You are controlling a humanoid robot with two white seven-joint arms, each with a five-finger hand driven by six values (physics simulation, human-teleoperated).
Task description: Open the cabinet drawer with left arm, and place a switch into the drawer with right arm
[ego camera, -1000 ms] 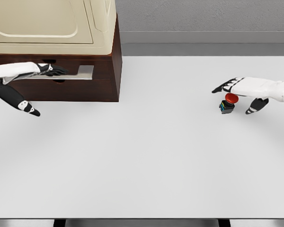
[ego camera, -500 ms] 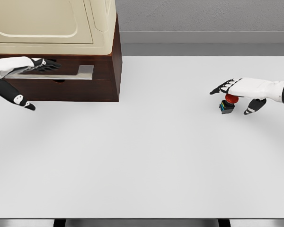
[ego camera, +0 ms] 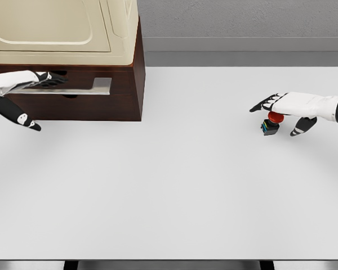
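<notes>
The switch (ego camera: 270, 124) sat on the surface (ego camera: 174, 180) far to the right of the cabinet (ego camera: 96, 84), and the right hand (ego camera: 281, 109) lay directly over it, palm down, fingers (ego camera: 262, 105) stretched flat toward the cabinet and thumb (ego camera: 300, 128) hanging on the side away from it; the hand was not closed on the switch, whose red cap showed just beneath the palm. So the thing lay straight below that hand, with no sideways reach left to make, only a drop and a closing of fingers around it. At the cabinet, the left hand (ego camera: 31, 81) rested on the pale front strip of the drawer (ego camera: 73, 87), fingers extended along it and gripping nothing clearly. The drawer looked barely open, if at all, so the switch had a long way to travel toward the cabinet
</notes>
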